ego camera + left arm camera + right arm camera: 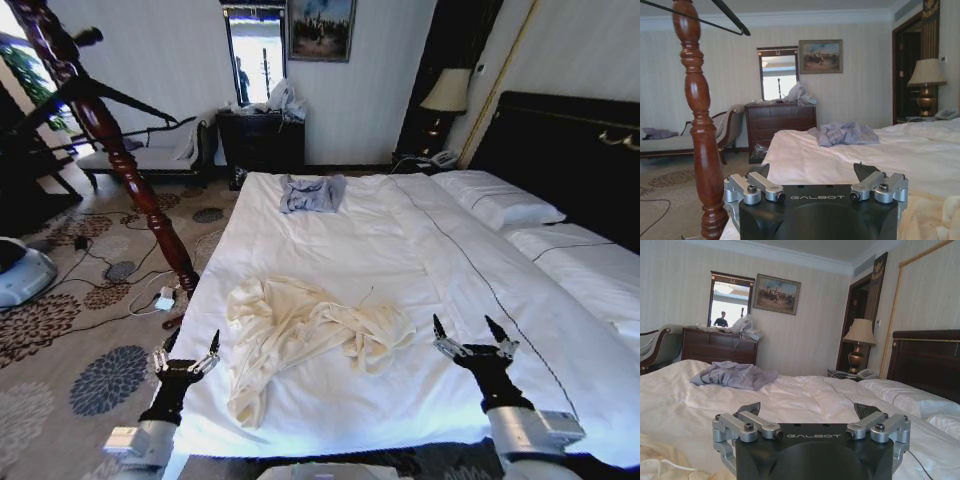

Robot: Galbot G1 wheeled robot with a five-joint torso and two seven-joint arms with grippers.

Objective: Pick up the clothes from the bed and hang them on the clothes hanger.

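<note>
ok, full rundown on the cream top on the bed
The cream top is soft ivory fabric, crumpled in a loose heap with folds and one part trailing toward the foot edge of the bed. It lies flat on the white sheet, near side, between the left tool and right tool; neither touches it.

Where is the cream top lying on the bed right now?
In the head view the cream top lies crumpled on the near part of the bed, between the left hand and right hand, nearer the left.
</note>
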